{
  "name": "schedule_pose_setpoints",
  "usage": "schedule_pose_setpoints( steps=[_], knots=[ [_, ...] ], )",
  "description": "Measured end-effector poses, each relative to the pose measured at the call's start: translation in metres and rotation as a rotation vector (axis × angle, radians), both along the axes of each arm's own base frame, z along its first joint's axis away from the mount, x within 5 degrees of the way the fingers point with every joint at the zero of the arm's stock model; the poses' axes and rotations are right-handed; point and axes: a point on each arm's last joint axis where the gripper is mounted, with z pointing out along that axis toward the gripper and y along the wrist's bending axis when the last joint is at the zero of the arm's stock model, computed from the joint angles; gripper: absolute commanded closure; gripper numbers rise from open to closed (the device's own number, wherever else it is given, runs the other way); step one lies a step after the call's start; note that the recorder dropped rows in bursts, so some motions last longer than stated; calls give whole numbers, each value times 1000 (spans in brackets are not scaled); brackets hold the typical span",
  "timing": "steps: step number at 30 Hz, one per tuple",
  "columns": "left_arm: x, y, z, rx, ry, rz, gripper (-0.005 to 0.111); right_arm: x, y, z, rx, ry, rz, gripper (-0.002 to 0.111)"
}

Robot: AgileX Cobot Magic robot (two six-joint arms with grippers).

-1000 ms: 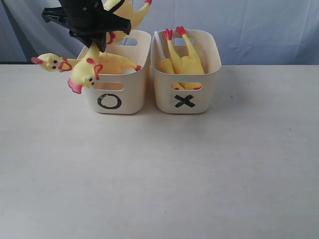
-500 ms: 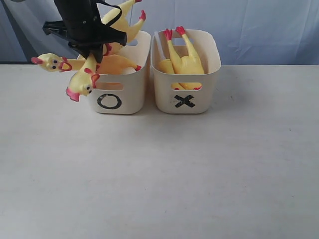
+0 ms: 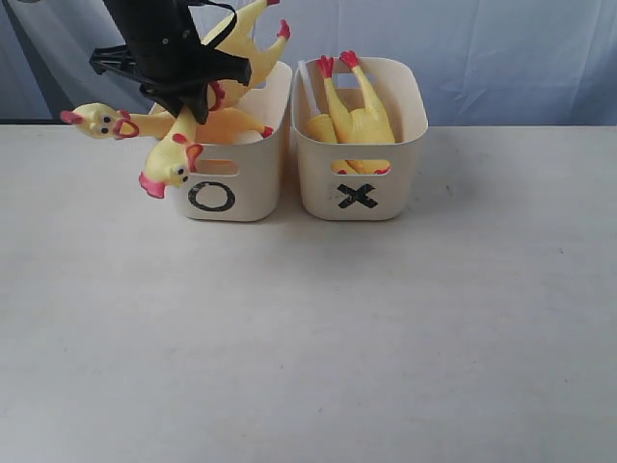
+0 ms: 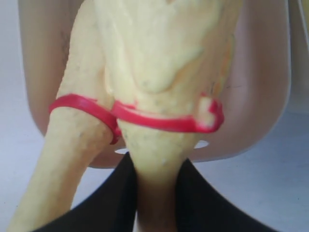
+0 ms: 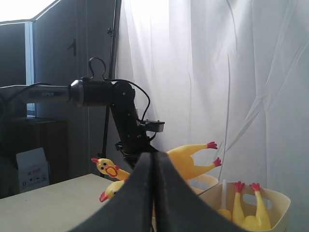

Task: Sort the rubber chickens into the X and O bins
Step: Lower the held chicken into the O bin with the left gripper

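In the exterior view, the left gripper (image 3: 196,96) grips the held chicken (image 3: 175,154) by the neck. The chicken's long axis runs on a slant. Its red feet rise above and behind the gripper, and its head hangs below the gripper, beak pointing sideways to the right. The head is in front of the O bin (image 3: 246,188), near that bin's outer corner. Just beside the gripper, a second chicken (image 3: 101,121) lies across the bin's rim with its head pointing outward, away from the X bin (image 3: 400,164). The X bin stands on the far side of the O bin from the gripper and holds a third chicken (image 3: 359,116), feet up.

In the left wrist view, we see the left gripper (image 4: 157,208) with its black fingers (image 4: 111,208) closed on the held chicken (image 4: 159,63) below its red ring. The second chicken's (image 4: 63,159) neck lies close alongside, and the O bin (image 4: 260,96) is behind.

In the right wrist view, the right gripper (image 5: 154,193) is clenched on nothing. The held chicken (image 5: 188,159) slants well ahead of it. The X bin (image 5: 277,203) is also ahead, off to one side.
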Motion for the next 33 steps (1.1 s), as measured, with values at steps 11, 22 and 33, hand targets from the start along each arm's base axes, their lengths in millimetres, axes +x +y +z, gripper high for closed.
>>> schedule_pose_setpoints(
  steps=[11, 22, 33],
  knots=[
    [-7, 2, 13, -17, -16, 1, 107, 0, 0, 0, 0, 0, 0, 109],
    [-14, 4, 6, -5, 17, 1, 107, 0, 0, 0, 0, 0, 0, 109],
    [-14, 5, 6, 4, 16, 2, 88, 0, 0, 0, 0, 0, 0, 109]
  ],
)
